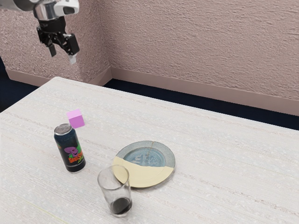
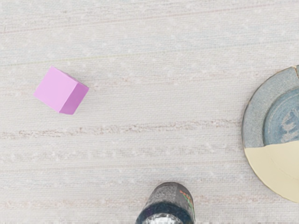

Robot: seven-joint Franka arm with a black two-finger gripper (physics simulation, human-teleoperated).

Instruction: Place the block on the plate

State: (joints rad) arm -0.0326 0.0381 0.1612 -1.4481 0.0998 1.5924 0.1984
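Note:
My gripper (image 1: pixel 62 52) hangs high above the table's far left part in the exterior view, its two fingers spread apart with nothing between them. The pink block (image 1: pixel 75 119) rests on the table below it, just behind the can; the wrist view has the block (image 2: pixel 60 90) well away from the plate (image 2: pixel 265 112). In the exterior view the plate (image 1: pixel 145 176), part blue-grey and part cream, lies to the right of the block with nothing on it. A glass partly covers the plate's near left rim.
A dark can (image 1: pixel 71 150) stands upright close to the block, and the wrist view also includes this can (image 2: pixel 169 205). A clear glass (image 1: pixel 115 191) with dark contents stands in front of the plate. Beyond the white table (image 1: pixel 210 140) is a pinkish wall.

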